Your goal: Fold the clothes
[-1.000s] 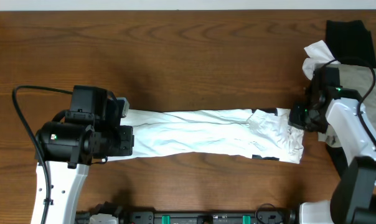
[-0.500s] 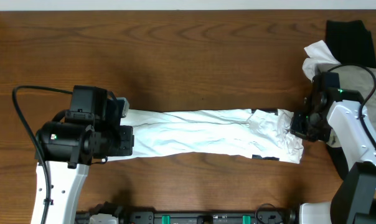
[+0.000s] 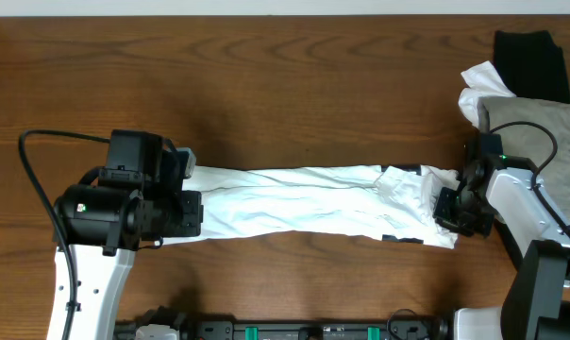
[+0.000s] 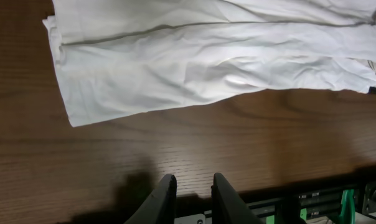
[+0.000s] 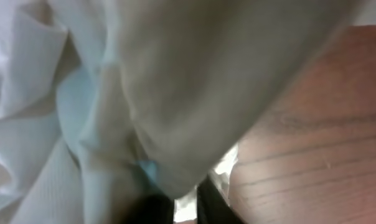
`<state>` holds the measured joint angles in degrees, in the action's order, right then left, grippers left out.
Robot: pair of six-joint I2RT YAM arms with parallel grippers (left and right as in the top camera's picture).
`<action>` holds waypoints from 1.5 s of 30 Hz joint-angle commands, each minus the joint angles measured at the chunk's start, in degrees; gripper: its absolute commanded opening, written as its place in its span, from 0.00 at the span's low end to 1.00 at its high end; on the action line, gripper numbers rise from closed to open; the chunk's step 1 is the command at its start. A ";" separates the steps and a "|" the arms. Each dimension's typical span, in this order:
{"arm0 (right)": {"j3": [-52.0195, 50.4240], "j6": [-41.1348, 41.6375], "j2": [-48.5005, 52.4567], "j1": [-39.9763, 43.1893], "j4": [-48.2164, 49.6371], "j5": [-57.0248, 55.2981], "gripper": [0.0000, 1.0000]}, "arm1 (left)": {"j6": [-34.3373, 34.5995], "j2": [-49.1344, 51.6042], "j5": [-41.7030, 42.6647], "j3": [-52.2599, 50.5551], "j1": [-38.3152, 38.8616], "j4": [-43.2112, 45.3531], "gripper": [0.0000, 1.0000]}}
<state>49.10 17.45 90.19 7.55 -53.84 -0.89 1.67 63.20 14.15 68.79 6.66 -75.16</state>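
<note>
The brown wooden bench (image 3: 294, 85) fills almost all of the overhead view. Its grain runs side to side. A thin pale strip (image 3: 266, 8) runs along its far edge.

The white T-shirt (image 3: 304, 203) lies flat on the bench, folded into one long band. Its long way goes straight across, from the left fingers (image 4: 170, 190) to the right fingers (image 3: 460, 203). The end by the left fingers is smooth and square. The end by the right fingers is bunched and wrinkly.

The left arm (image 3: 125, 203) and the right arm (image 3: 540, 236) are white and black. A black cable (image 3: 40, 170) loops off the left arm.

Past the right fingers, toward the far edge, sits a pile: a grey-beige garment (image 3: 530, 118), a black garment (image 3: 526, 52) and a crumpled white cloth (image 3: 478, 85).

The left fingers are a little apart and hold nothing. The shirt's edge lies just beyond them.

The right fingers sit on the shirt's wrinkly end. Blurry cloth fills their camera, so I cannot tell if they are pinching it.

Small black marks (image 3: 403, 172) on the shirt near the right fingers are too tiny to read.

A little green light (image 3: 500, 156) shines on the right arm.
</note>
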 commanded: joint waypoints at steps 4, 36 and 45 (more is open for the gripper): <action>3.19 -2.97 -2.19 0.31 -3.02 1.62 0.07 | 0.50 -0.35 -0.72 -0.35 0.07 -0.15 0.21; 11.32 -3.56 11.26 0.28 0.74 -3.28 0.01 | 0.52 -0.35 -0.70 -0.35 0.07 0.55 0.21; 7.85 -3.56 17.53 0.26 3.54 -2.71 0.01 | 0.52 -0.35 -0.70 -0.35 0.07 0.59 0.21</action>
<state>59.44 13.08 104.22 7.66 -51.11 -4.95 1.67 63.20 14.15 68.79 6.66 -74.52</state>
